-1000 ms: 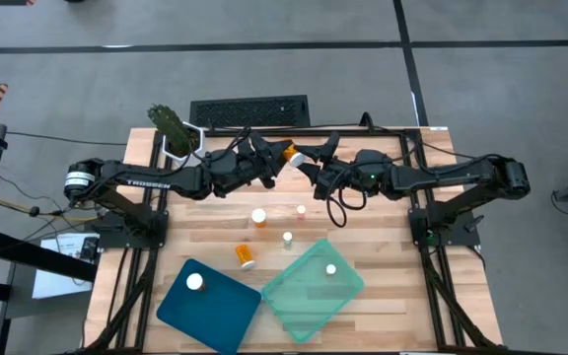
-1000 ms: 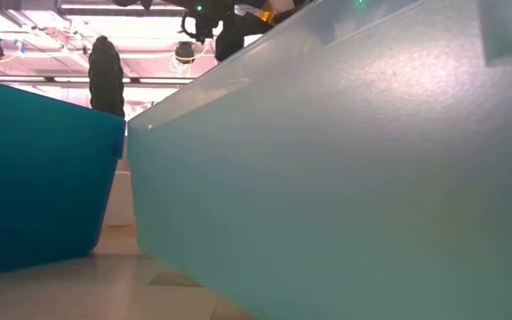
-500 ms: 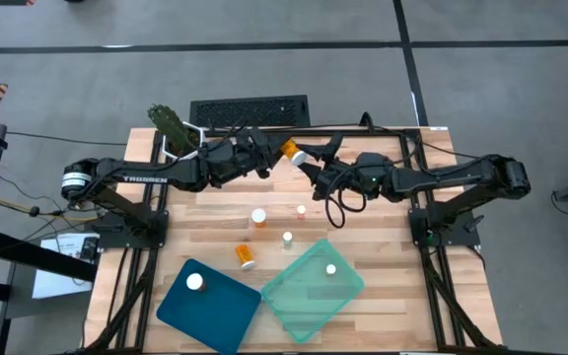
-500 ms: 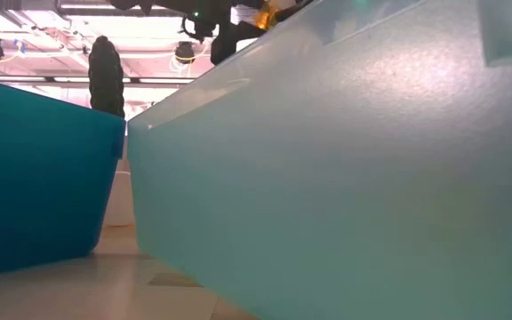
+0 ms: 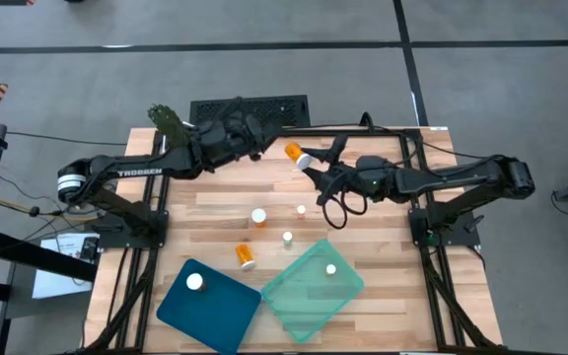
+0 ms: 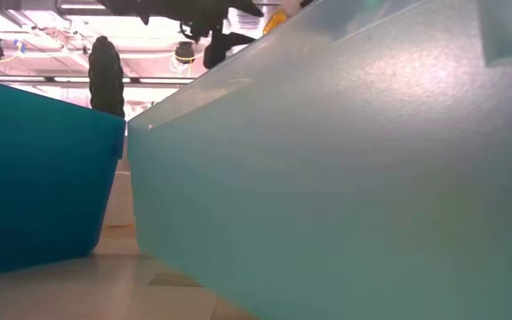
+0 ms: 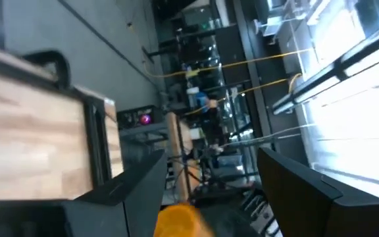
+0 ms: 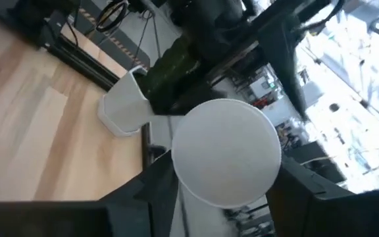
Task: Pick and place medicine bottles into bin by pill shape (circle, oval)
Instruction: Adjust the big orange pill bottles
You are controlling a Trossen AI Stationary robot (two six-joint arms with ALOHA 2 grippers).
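Handover aloft near the surface's far edge — right claw (image 5: 309, 161) grips a medicine bottle (image 5: 295, 153), cap (image 8: 226, 153) facing its wrist camera; left claw (image 5: 260, 139), fingers parted, clears away empty.

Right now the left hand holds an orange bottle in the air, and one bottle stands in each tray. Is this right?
One detail is wrong: the right hand holds the orange bottle, not the left hand, which is open and apart from it. The high view shows this. One bottle does stand in the dark blue tray and one in the pale green tray.
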